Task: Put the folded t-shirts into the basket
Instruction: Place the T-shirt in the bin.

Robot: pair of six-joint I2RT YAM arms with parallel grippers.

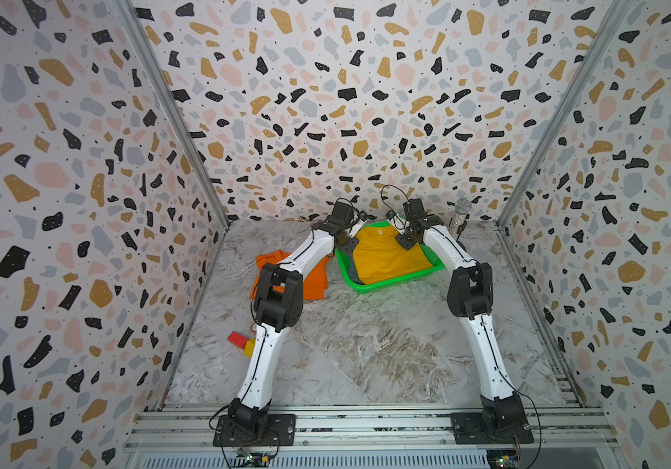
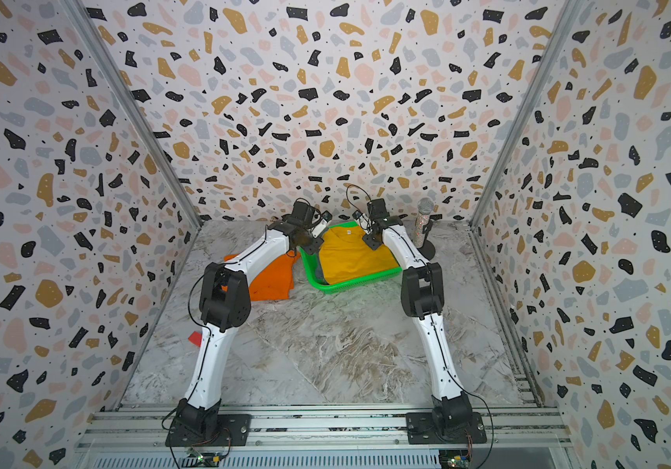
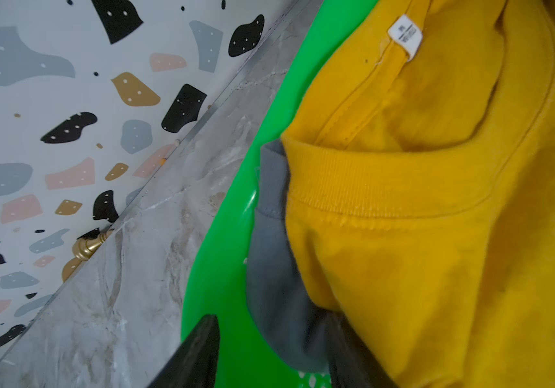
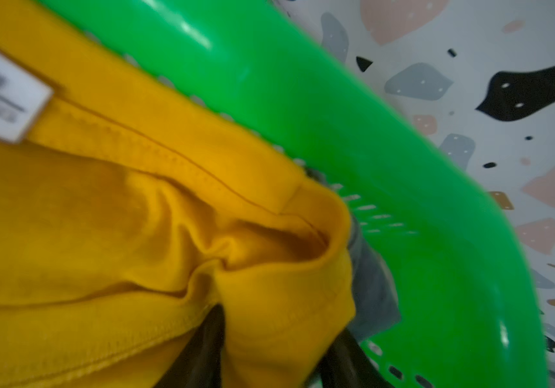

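"Where's the mustard shirt now?"

"In the basket, at the far end of the bench, a little right of centre. It lies on top, collar and label toward the far wall. The grey-blue shirt is under it, peeping out along the left edge."

"And the robot is reaching in over it?"

"Yes, at both far corners. I'd guess that's so the shirt goes down flat instead of bunching. The left gripper has its jaws apart at the basket's left wall. Grey-blue cloth sits between them, but green shows beside one finger, so it clamps nothing."

"The other?"

"The right gripper straddles the far right shoulder fold of the mustard shirt. Cloth fills the gap, and I can't tell whether it pinches or merely brackets it."

"What's left to do?"

"The orange shirt, rumpled on the bench just left of the basket and partly under the left arm. It isn't in yet. I see no pink one; it may be buried underneath."

"Anything in the way?"

"A glittery microphone stands just right of the basket. Worth minding when pulling back."
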